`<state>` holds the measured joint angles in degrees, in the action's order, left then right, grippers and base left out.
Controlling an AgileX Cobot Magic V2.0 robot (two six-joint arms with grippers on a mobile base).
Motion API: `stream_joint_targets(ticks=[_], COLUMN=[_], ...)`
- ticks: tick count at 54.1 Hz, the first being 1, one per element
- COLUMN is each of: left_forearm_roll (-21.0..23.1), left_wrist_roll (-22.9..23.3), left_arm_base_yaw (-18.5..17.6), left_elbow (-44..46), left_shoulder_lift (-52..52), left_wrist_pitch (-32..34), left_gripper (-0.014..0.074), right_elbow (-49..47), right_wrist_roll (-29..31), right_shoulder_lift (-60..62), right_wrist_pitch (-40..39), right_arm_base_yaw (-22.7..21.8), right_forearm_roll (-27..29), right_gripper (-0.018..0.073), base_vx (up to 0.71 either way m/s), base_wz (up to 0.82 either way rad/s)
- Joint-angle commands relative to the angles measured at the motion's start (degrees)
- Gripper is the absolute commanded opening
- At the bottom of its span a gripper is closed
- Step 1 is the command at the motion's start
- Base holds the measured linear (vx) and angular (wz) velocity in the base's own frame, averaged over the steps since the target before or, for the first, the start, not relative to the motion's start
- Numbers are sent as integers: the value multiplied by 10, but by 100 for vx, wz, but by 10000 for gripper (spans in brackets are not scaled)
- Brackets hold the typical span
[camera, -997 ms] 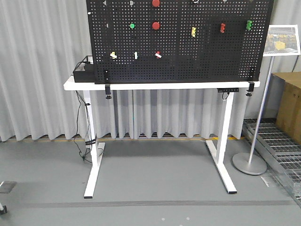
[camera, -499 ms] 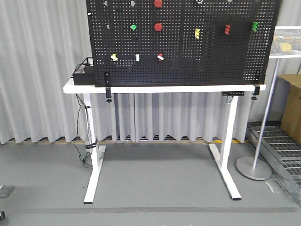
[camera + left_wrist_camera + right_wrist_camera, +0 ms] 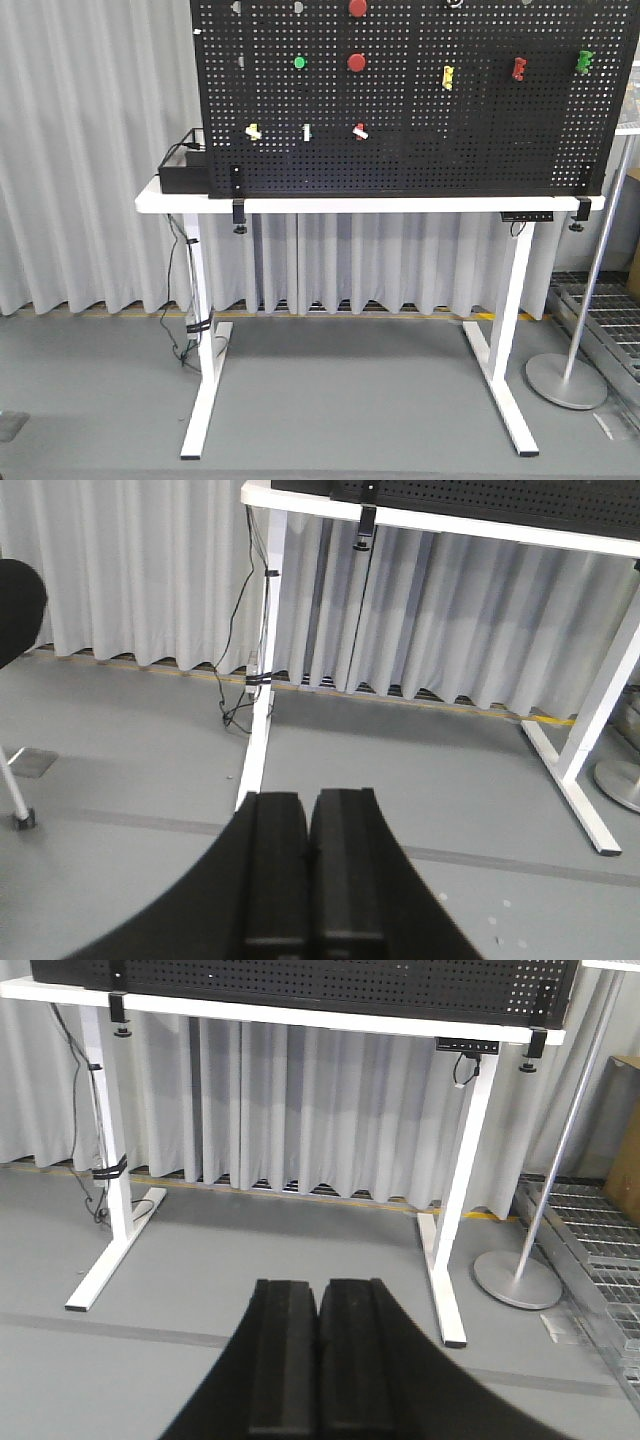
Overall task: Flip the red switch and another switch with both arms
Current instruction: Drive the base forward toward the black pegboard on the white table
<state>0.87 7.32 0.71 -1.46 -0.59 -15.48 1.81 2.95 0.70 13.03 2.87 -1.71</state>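
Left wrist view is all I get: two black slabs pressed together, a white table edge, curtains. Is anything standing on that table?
Observer: Yes. The front view shows a black pegboard on it, dotted with coloured buttons and small toggles.
Operator: Is one of them red?
Observer: A small red switch with a white lever sits in the lower row. A pale yellow switch is further left in the same row.
Operator: Where is the other arm?
Observer: The right wrist view shows the right pincer shut and holding nothing.
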Motion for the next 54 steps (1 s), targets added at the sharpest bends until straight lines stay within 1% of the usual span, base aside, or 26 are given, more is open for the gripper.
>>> stream_joint_targets(ticks=[1,22,54], left_forearm_roll=[4,4,4], left_wrist_roll=[2,2,2], left_arm_base_yaw=[-4,-4,-4], left_elbow=[-11,-11,-11], left_shoulder_lift=[-11,-11,-11], left_wrist_pitch=[44,44,44], left_gripper=[3,3,3], right_elbow=[2,2,2], right_wrist_roll=[1,1,1], right_shoulder_lift=[6,6,6], right_wrist_pitch=[-47,-47,-47], right_arm_base_yaw=[-3,-3,-3], right_forearm_roll=[-2,-2,-2], right_gripper=[-6,-6,-6], base_vx=[23,29,39], base_wz=[-6,-6,-4])
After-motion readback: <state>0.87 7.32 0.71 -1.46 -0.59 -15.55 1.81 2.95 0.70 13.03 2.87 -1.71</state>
